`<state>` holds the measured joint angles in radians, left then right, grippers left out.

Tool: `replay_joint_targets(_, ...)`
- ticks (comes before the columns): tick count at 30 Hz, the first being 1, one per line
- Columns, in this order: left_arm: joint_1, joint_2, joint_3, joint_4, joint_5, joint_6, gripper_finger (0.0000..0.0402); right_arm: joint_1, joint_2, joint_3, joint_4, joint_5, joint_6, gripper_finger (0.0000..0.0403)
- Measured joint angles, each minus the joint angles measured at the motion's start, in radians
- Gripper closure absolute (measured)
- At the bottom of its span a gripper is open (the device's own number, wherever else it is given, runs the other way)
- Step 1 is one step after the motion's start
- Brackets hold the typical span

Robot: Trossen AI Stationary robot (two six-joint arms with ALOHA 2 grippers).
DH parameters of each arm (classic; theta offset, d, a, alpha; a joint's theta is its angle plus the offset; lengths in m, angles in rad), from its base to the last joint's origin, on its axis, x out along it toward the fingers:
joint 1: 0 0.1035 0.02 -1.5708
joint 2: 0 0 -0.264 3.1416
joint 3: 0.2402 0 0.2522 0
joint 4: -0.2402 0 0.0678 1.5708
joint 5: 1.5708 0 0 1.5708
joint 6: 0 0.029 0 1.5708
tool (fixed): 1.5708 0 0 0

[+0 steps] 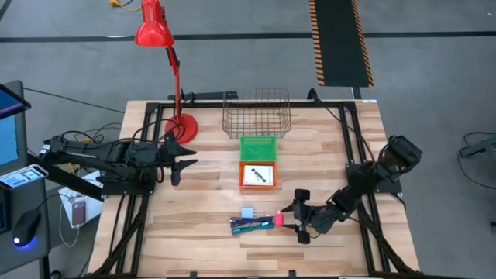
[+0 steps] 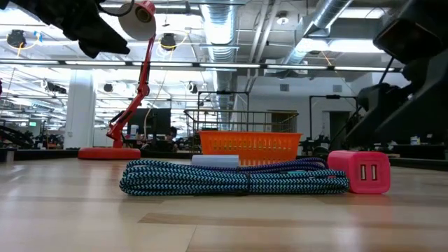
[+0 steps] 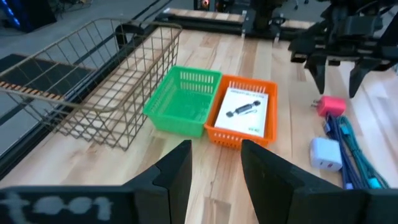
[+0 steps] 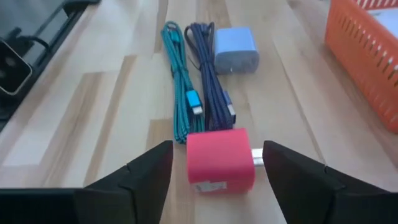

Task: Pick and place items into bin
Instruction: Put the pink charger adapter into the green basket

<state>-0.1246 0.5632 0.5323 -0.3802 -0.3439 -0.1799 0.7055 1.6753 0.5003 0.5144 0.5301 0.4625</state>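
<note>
A red charger block (image 1: 277, 221) lies on the table at the near middle, at the right end of a teal and a dark blue braided cable (image 1: 249, 225). It also shows in the right wrist view (image 4: 219, 163) and in the low view (image 2: 360, 171). A small pale blue charger (image 1: 247, 212) lies by the cables. My right gripper (image 1: 295, 216) is open just right of the red block; in its wrist view (image 4: 217, 149) the fingers stand on either side of the block, with a gap on each side. My left gripper (image 1: 182, 159) is open and empty at the table's left.
An orange bin (image 1: 258, 175) holds a white card with a black mark (image 3: 245, 111). A green bin (image 1: 258, 146) stands just beyond it, and a wire basket (image 1: 256, 112) at the far edge. A red desk lamp (image 1: 167, 62) stands at the far left.
</note>
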Motion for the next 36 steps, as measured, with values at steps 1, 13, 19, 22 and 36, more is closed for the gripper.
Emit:
replay_joint_targets(1,0.0,0.0,0.0,-0.008,0.0,0.0,0.0274,0.0,0.004,0.0,0.0,0.0,0.0,0.0156)
replay_joint_targets(13,0.0,0.0,0.0,-0.089,0.0,0.0,0.0274,-0.024,0.016,0.0,-0.01,-0.01,0.0,0.0155)
replay_joint_targets(19,0.0,0.0,0.0,-0.087,0.0,0.0,0.0274,-0.041,0.016,0.0,-0.013,-0.057,-0.001,0.0155)
replay_joint_targets(22,0.0,0.0,0.0,-0.087,0.0,0.0,0.0274,-0.041,0.016,0.0,-0.013,-0.061,-0.002,0.0157)
replay_joint_targets(36,0.0,0.0,0.0,-0.086,0.0,0.0,0.0274,-0.041,0.015,0.0,-0.043,-0.061,-0.002,0.0158)
